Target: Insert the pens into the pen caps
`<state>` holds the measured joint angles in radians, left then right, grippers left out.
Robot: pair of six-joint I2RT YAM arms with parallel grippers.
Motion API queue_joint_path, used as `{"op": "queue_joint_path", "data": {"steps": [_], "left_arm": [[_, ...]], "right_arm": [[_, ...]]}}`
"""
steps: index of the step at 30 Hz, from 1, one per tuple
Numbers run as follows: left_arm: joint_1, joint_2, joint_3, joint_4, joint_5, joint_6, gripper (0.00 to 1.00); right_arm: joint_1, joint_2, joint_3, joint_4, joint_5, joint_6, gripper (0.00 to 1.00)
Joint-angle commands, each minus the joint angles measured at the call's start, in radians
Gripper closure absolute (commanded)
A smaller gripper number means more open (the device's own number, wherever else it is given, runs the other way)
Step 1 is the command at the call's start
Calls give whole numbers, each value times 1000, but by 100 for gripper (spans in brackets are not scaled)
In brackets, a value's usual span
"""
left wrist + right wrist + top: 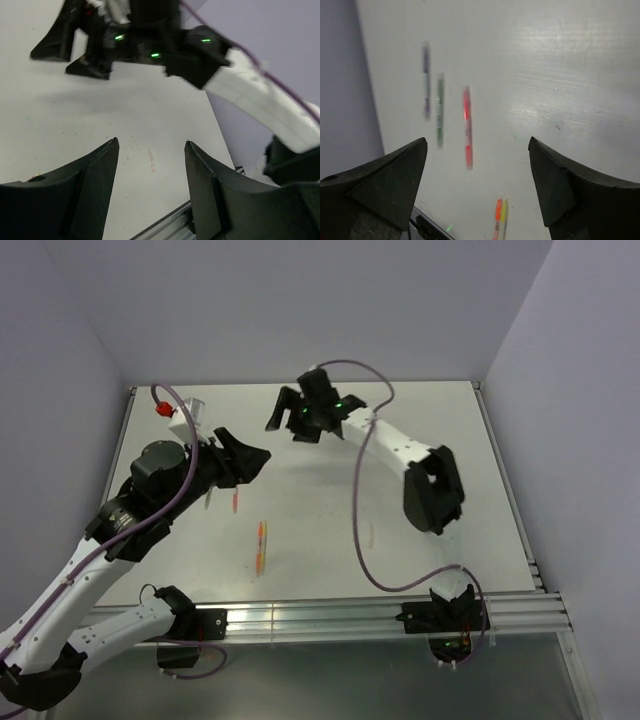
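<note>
Five pens lie on the white table (pixel 420 440). In the right wrist view they show as a grey-purple pen (pixel 426 80), a green pen (pixel 440 110), a red pen (pixel 467 127) and an orange/yellow pair (pixel 500 217). From above, the orange/yellow pair (pixel 262 545), the red pen and the end of the green pen show; the grey-purple pen is hidden by the left arm. A small clear, pink-tinged cap (pixel 151 161) lies on the table beyond my left gripper (pixel 151 141), which is open and empty. My right gripper (pixel 477 142) is open and empty, raised above the pens.
The left gripper (pixel 250 462) and right gripper (pixel 290 420) hover close together at the table's back left. The right arm's fingers fill the top of the left wrist view (pixel 85 50). A metal rail (pixel 330 615) runs along the near edge. Walls enclose the table.
</note>
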<state>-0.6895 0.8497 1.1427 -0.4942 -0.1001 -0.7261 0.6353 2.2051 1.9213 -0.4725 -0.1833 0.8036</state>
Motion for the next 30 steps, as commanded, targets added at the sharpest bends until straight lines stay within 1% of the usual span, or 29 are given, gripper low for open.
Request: {"op": "queue_joint_path", "data": {"steps": [1,2,3,4,5,6,8,9,11,12,14,15,18,21,30], "left_arm": [[-1,38,25,86,28,16,39],[-2,49,29,103,34,19,39],[-2,61,35,114,39,20,39],[-2,89,48,121,59,22,39],[-2,101,52,141,66,24,39],[-1,123,57,155,76,24,39],[-1,141,55,195,92,19,39],[-1,162,57,204,92,17,39],[-1,179,60,221,111,8,39],[-1,196,60,242,117,5,39],[-1,210,61,256,132,-2,40],[-1,224,68,266,135,-3,40],[-1,248,77,269,137,-3,40],[-1,262,80,279,146,-4,40],[-1,272,80,281,148,-7,40]], "right_arm": [[-51,-327,-63,25,50,-67,9],[-58,-378,-91,23,62,-79,6],[-74,-469,-117,12,65,-89,5],[-82,-514,-161,0,70,-105,2],[-89,-556,-186,-39,90,-112,2],[-106,-637,-236,-54,91,-118,1],[-120,-717,-295,-96,114,-136,1],[-129,-796,-362,-106,119,-141,0],[-140,-876,-439,-115,127,-142,0],[-146,-956,-512,-115,134,-142,0],[-157,-1039,-579,-115,163,-145,0],[-158,-1118,-632,-115,182,-146,0],[-158,-1240,-698,-123,225,-138,0],[-158,-1300,-723,-140,237,-142,0],[-158,-1338,-723,-167,280,-158,0]]}}
